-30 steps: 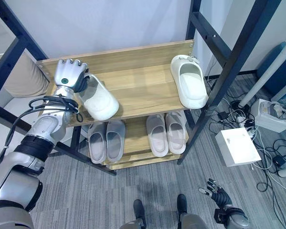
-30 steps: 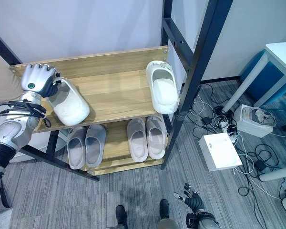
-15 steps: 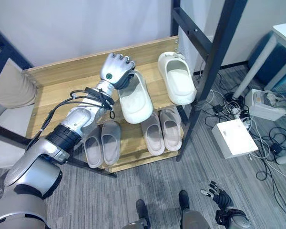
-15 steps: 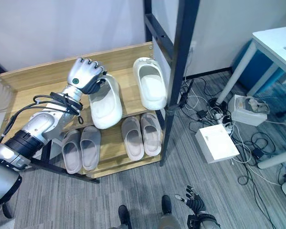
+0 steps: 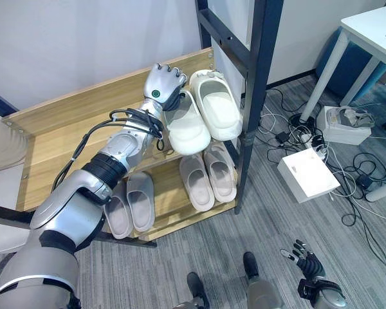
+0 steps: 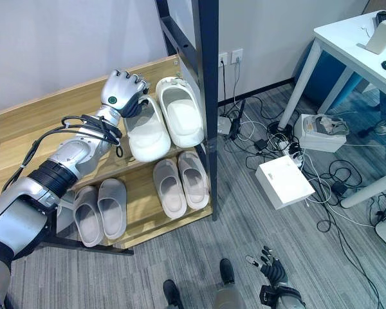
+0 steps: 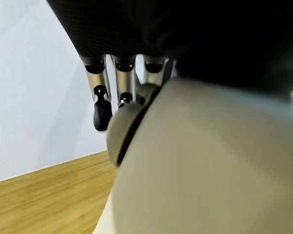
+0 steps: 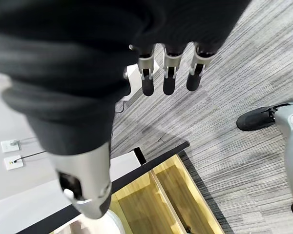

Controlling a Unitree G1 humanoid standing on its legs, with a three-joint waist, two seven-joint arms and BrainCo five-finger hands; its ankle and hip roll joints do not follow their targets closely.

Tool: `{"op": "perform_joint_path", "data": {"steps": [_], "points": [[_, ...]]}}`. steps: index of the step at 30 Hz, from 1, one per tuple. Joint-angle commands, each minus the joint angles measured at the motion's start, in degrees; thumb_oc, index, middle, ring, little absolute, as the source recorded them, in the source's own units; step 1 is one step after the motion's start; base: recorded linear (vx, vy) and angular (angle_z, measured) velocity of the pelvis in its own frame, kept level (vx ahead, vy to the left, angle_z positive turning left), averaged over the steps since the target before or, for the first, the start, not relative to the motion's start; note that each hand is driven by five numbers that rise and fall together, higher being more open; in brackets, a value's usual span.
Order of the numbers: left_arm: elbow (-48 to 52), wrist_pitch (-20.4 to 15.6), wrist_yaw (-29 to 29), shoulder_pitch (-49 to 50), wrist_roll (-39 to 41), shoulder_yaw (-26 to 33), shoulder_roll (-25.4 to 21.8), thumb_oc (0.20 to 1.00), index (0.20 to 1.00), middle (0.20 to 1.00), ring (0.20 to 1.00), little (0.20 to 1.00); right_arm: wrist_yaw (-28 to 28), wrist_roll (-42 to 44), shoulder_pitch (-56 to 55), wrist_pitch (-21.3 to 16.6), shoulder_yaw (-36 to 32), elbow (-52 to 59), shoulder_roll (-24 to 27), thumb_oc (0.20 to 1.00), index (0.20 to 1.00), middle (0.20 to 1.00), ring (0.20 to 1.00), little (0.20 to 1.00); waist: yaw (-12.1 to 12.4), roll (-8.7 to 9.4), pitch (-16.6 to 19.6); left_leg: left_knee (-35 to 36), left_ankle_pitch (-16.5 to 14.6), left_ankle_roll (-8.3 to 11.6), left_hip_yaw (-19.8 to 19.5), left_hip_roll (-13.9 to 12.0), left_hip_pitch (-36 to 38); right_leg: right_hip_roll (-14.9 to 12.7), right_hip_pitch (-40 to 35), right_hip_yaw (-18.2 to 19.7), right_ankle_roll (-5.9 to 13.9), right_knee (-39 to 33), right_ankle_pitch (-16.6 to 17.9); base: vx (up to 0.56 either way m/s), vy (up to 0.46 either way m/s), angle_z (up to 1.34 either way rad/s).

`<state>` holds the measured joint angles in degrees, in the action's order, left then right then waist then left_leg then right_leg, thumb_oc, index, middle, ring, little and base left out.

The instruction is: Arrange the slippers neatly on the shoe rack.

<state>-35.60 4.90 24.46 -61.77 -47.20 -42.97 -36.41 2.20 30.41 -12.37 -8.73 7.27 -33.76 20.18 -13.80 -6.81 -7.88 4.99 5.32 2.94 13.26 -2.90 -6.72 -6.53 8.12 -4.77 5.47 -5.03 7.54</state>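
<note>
White slipper [image 5: 185,125] in left hand [image 5: 162,84].

You've got two off-white slippers on the top shelf: the held slipper [image 5: 186,125] & its mate [image 5: 215,112], both with no pattern. The shoe rack [image 5: 64,138] has light wood-grain boards w/ a black metal frame. Lower shelf: two pairs of pale grey slippers, left pair [image 5: 132,204] & right pair [image 5: 208,179] (right pair reads slightly pinker). Left hand [image 5: 163,85] is silver w/ dark fingertips, a small green dot on its back, dark ribbed cover at the wrist. Right hand [image 6: 272,269] looks dark w/ dark tips. Floor carpet [image 6: 347,257] is grey w/ fine streaks. White box [image 6: 284,181] on it; white table [image 6: 347,32] at the far right; wall is pale grey-white.
</note>
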Motion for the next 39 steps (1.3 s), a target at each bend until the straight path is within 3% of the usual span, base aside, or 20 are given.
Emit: {"op": "perform_joint_path", "data": {"steps": [1,13,21,24,27,28,29,31,32,33,35,39], "points": [[-4.7,1.6,0.2,-6.2,0.9,2.8,-1.5,1.0,1.0,1.0,1.0,1.0,-0.9,0.8,-0.5,-2.2,-1.0,3.5,0.6,1.0,1.0,1.0,1.0,1.0,-0.6,1.88,-0.8,0.0,-5.1,1.71,-3.7,0.3,5.6,-0.1,-4.0,-3.9,3.89,0.0,-4.8,0.0,-0.036,0.04],[10.8,1.7,-3.3,3.5,-0.8,13.0,-7.1,1.0,1.0,1.0,1.0,1.0,-1.9,-0.3,-1.1,-0.1,-1.4,4.2,-0.9,1.0,1.0,1.0,1.0,1.0,3.9,3.29,0.3,0.0,-4.9,1.71,-7.1,0.4,6.0,0.0,-7.0,-7.7,3.23,0.0,-6.0,-0.01,-0.018,0.16],[22.4,-0.4,-4.7,12.0,3.1,22.5,-6.9,1.0,1.0,1.0,1.0,1.0,-2.6,-1.2,-1.1,1.6,-0.9,4.7,-2.3,1.0,1.0,1.0,1.0,1.0,5.9,3.66,0.9,0.0,-4.8,1.58,-8.2,0.6,5.9,0.0,-7.6,-8.8,2.98,0.0,-6.2,-0.02,0.002,0.15],[30.3,-5.2,-5.5,20.0,14.5,29.0,-2.9,1.0,1.0,1.0,1.0,1.0,-2.6,-2.5,-1.2,2.5,-0.8,4.0,-3.5,1.0,1.0,1.0,1.0,1.0,7.1,3.82,1.1,0.0,-4.6,1.44,-8.8,0.8,6.0,-0.1,-8.0,-9.4,2.69,0.0,-6.3,-0.01,0.003,0.04],[33.3,-6.7,-6.2,23.6,19.6,31.3,-1.9,1.0,1.0,1.0,1.0,1.0,-2.7,-3.0,-1.1,2.8,-0.9,3.3,-3.7,1.0,1.0,1.0,1.0,1.0,7.5,3.71,1.3,0.0,-4.5,1.41,-9.1,0.8,6.1,-0.1,-8.3,-9.7,2.6,0.0,-6.4,-0.01,0.008,0.06],[35.1,-8.8,-7.7,27.4,27.7,32.3,0.6,1.0,1.0,1.0,1.0,1.0,-2.4,-3.6,-0.7,3.3,-0.7,2.5,-4.3,1.0,1.0,1.0,1.0,1.0,8.0,3.69,1.3,0.0,-4.3,1.38,-9.4,0.9,6.0,-0.2,-8.5,-10.0,2.49,0.0,-6.4,-0.01,0.007,0.05],[35.1,-8.8,-7.7,27.5,27.7,32.3,0.6,1.0,1.0,1.0,1.0,1.0,-2.4,-3.6,-0.7,3.3,-0.7,2.5,-4.3,1.0,1.0,1.0,1.0,1.0,8.0,3.68,1.3,0.0,-4.3,1.38,-9.4,0.9,6.0,-0.2,-8.5,-10.0,2.49,0.0,-6.4,-0.02,0.012,0.12],[37.8,-11.5,-12.3,32.2,41.6,31.6,4.3,1.0,1.0,1.0,1.0,1.0,-2.3,-4.1,0.0,3.8,-0.8,1.6,-4.7,1.0,1.0,1.0,1.0,1.0,8.5,3.41,1.2,0.0,-4.0,1.3,-9.8,1.1,5.8,-0.3,-8.6,-10.5,2.42,0.0,-6.3,-0.02,0.014,0.16],[37.9,-11.5,-12.5,32.2,41.8,31.7,4.3,1.0,1.0,1.0,1.0,1.0,-2.3,-4.1,-0.1,3.8,-0.7,1.6,-4.7,1.0,1.0,1.0,1.0,1.0,8.5,3.39,1.2,0.0,-4.0,1.31,-9.8,1.1,5.9,-0.2,-8.6,-10.5,2.42,0.0,-6.3,-0.02,0.017,0.08],[39.1,-12.6,-15.2,34.4,52.4,30.6,5.6,1.0,1.0,1.0,1.0,1.0,-2.3,-4.1,0.1,4.2,-0.7,1.6,-4.7,1.0,1.0,1.0,1.0,1.0,8.7,3.15,1.2,0.0,-3.8,1.28,-10.0,1.1,5.8,-0.3,-8.6,-10.8,2.43,0.0,-6.2,-0.01,0.01,0.06],[39.3,-12.4,-17.2,36.5,61.7,28.1,7.6,1.0,1.0,1.0,1.0,1.0,-2.5,-4.0,0.2,4.7,-0.3,1.7,-4.6,1.0,1.0,1.0,1.0,1.0,8.8,3.06,1.2,0.0,-3.7,1.22,-10.1,1.1,5.9,-0.3,-8.7,-10.9,2.42,0.0,-6.2,-0.01,0.01,0.07],[39.7,-10.1,-20.5,37.9,71.7,24.0,8.3,1.0,1.0,1.0,1.0,1.0,-3.0,-3.6,0.3,5.7,0.3,3.2,-3.3,1.0,1.0,1.0,1.0,1.0,8.6,2.95,1.2,0.0,-3.6,1.17,-10.4,1.1,5.8,-0.3,-8.8,-11.1,2.4,0.0,-6.1,0.0,0.006,0.08]]}}
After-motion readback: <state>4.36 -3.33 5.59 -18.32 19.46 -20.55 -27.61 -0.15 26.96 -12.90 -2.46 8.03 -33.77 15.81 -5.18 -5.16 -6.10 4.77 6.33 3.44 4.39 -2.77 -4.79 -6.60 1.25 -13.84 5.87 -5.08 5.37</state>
